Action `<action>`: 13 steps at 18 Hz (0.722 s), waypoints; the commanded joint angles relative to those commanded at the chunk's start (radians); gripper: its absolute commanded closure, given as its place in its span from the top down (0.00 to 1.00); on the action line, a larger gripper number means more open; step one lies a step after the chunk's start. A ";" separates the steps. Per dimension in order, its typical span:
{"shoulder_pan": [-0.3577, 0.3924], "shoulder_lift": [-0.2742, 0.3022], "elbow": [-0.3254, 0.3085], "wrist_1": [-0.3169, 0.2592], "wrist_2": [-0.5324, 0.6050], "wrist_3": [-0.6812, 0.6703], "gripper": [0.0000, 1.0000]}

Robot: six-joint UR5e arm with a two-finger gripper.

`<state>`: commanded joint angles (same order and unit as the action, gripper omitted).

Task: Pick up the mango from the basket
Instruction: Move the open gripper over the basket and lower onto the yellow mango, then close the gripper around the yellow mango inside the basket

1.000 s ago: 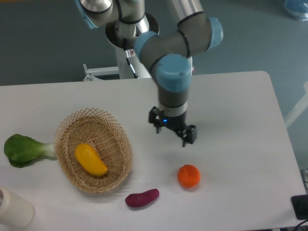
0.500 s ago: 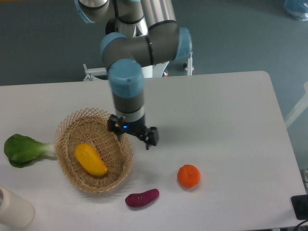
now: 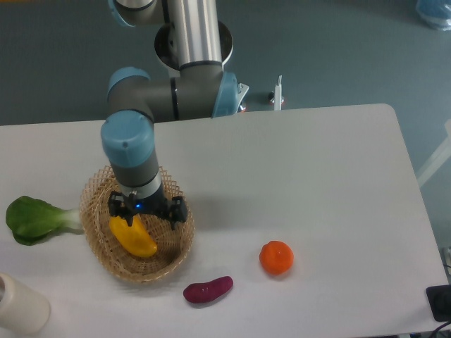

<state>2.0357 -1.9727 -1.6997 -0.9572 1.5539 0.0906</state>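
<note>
The mango (image 3: 132, 236) lies in the basket (image 3: 99, 190) at the lower left of the frame, on the white surface (image 3: 317, 176). The pincer (image 3: 146, 210) hangs over it with its two fingers spread wide, holding nothing. The mango looks smooth and shiny, so I think it could slip. It also looks firm and light. The best place to grab seems to be across its fat middle. An orange (image 3: 276, 257) and a small purple eggplant (image 3: 208, 289) lie outside the basket, lower in the frame.
</note>
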 joint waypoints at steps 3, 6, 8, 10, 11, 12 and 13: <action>-0.015 -0.024 0.002 0.002 0.000 -0.035 1.00; -0.025 -0.037 0.005 0.002 0.000 -0.071 1.00; -0.026 -0.044 0.006 0.002 0.002 -0.087 1.00; -0.034 -0.058 0.008 0.002 0.005 -0.095 1.00; -0.037 -0.063 0.008 0.002 0.008 -0.097 1.00; -0.037 -0.066 0.008 0.002 0.009 -0.098 1.00; -0.037 -0.071 0.008 0.002 0.009 -0.100 1.00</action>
<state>1.9988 -2.0432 -1.6920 -0.9557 1.5631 -0.0092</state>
